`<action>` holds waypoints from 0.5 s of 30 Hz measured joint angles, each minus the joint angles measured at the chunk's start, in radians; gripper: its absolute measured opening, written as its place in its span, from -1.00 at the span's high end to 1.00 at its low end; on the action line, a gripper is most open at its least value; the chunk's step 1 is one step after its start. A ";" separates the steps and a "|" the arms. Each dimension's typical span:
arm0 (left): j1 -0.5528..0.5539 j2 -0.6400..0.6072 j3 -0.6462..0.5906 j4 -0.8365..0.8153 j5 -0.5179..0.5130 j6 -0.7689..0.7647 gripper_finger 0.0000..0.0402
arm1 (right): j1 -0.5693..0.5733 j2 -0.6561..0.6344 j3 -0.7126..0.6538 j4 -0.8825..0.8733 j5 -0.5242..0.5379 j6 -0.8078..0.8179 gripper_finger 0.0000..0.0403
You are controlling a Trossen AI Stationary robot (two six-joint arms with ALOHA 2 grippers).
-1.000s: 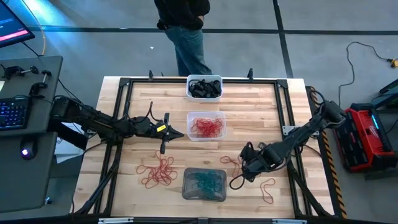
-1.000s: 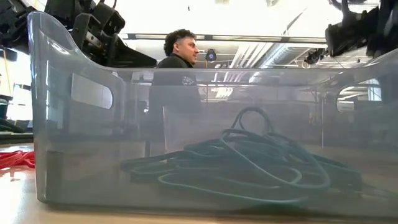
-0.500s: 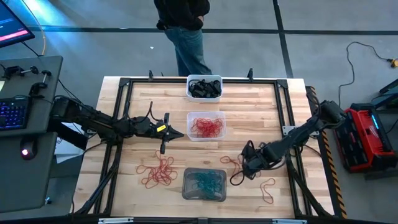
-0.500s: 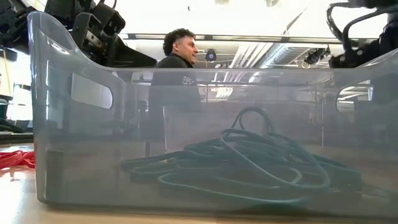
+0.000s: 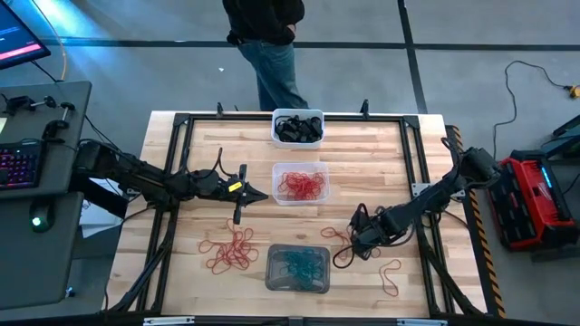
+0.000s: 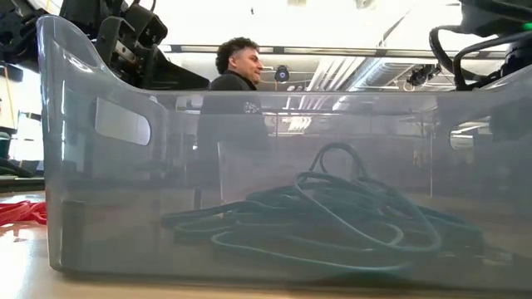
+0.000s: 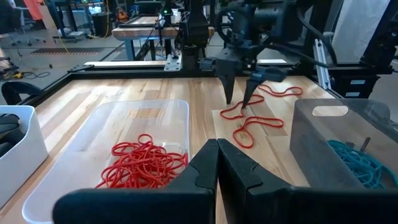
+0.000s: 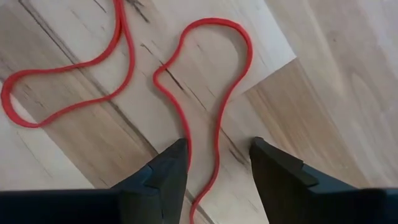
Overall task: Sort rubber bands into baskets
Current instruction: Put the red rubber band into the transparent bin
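Resting above the table's left half, the left gripper (image 5: 256, 194) had its fingers pressed together with nothing between them. Near the front edge lay a loose pile of red rubber bands (image 5: 230, 250), then the grey basket (image 5: 298, 269) holding teal bands. Up the middle stood the clear basket (image 5: 301, 183) with red bands and, at the back edge, the white basket (image 5: 297, 127) with black ones. Toward the front right, the right gripper (image 8: 217, 163) was partly open, empty, straddling a red band (image 8: 202, 81) lying on the wood.
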 joint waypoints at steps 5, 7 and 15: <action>0.000 0.000 0.000 0.000 0.000 0.000 1.00 | -0.002 0.040 0.008 0.004 -0.016 -0.020 0.34; 0.000 0.000 0.000 0.000 0.000 0.000 1.00 | -0.002 0.043 0.016 0.002 -0.018 -0.025 0.49; 0.000 0.000 0.000 0.000 -0.001 0.000 1.00 | -0.006 0.051 0.128 -0.092 0.056 -0.142 0.93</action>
